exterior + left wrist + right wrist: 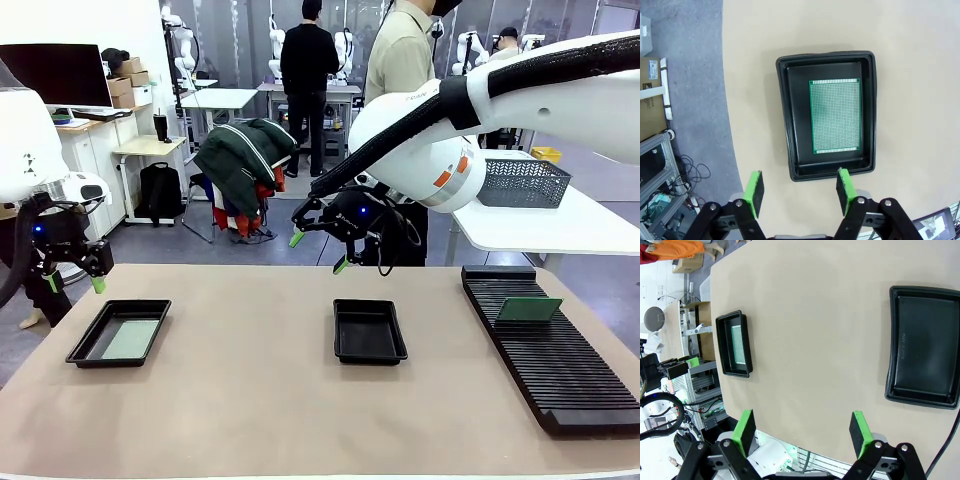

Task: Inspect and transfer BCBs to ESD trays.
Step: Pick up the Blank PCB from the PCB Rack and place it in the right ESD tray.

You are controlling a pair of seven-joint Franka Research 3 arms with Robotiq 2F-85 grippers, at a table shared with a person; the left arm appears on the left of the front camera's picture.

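One beige worktop spans a lab room of white tables, with a person standing across it. The left hand hangs with fingers apart, gripping nothing. Just below and ahead of it, a black tray holds a green board lying flat. The right hand, spread wide and gripping nothing, hovers above a second tray. To that hand's right, a ribbed rack holds another board on edge. A mesh basket sits on a table behind.
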